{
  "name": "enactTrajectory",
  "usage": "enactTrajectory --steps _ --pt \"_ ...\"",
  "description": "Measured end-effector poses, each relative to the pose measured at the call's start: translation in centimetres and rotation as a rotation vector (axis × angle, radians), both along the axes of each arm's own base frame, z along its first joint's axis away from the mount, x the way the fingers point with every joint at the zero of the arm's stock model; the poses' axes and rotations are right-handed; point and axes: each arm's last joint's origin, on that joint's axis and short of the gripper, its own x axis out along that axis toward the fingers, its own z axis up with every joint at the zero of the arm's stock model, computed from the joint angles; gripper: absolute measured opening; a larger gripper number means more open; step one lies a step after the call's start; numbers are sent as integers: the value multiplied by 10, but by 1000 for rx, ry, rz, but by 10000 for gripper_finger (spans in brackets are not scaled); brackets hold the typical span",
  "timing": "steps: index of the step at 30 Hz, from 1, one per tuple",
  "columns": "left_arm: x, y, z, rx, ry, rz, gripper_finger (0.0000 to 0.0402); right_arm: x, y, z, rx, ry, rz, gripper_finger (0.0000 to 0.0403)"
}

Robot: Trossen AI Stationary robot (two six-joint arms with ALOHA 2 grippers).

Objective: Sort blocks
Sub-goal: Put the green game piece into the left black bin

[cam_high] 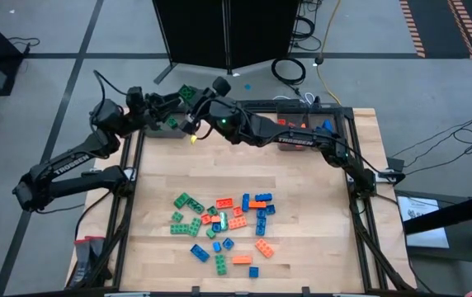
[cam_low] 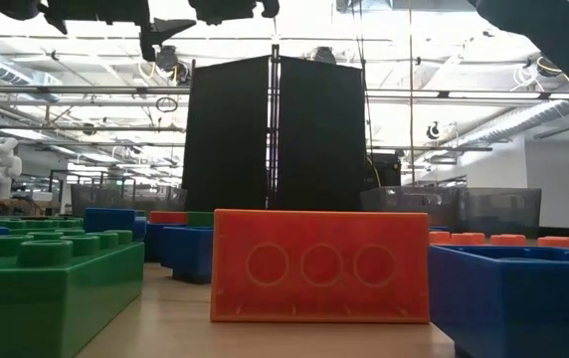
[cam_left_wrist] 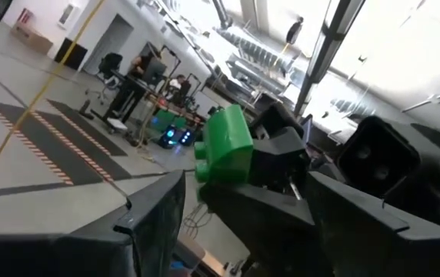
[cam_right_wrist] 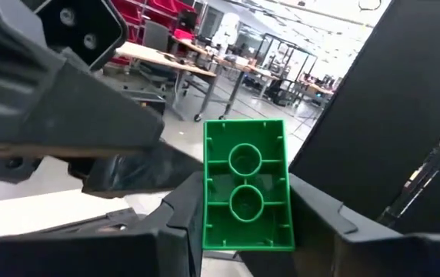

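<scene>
A green block (cam_high: 187, 93) hangs in the air above the table's far left, with my right gripper (cam_high: 195, 102) shut on it. In the right wrist view the block (cam_right_wrist: 247, 185) shows its hollow underside. My left gripper (cam_high: 174, 107) stands open just left of it, one finger (cam_right_wrist: 139, 171) reaching close to the block; in the left wrist view the block (cam_left_wrist: 224, 146) sits beyond my open fingers. The other blocks (cam_high: 224, 227), green, orange and blue, lie loose on the middle of the table. My right gripper pinches the green block by its two long sides (cam_right_wrist: 208, 223) between its two fingers. The fingers come about level from the table's right side. The block's hollow underside faces back along the fingers, and it is lifted clear of the table.
A grey bin (cam_high: 300, 120) with orange and blue blocks stands at the table's far edge under my right arm. A black cabinet (cam_high: 228, 33) stands behind the table. In the low view an orange block (cam_low: 319, 266), a green one (cam_low: 46, 288) and a blue one (cam_low: 523, 298) lie close by.
</scene>
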Motion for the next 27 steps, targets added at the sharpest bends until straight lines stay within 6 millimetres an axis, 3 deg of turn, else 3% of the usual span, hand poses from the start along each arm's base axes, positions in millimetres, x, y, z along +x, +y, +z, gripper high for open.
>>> enactTrajectory --steps 9,17,27 --pt "0 0 -1 23 17 8 269 0 1 -3 19 21 1 120" --pt "0 1 -4 -3 47 17 269 -1 4 -18 -11 229 13 120" --pt "1 1 -11 -48 103 8 269 2 21 -11 -121 241 53 120"
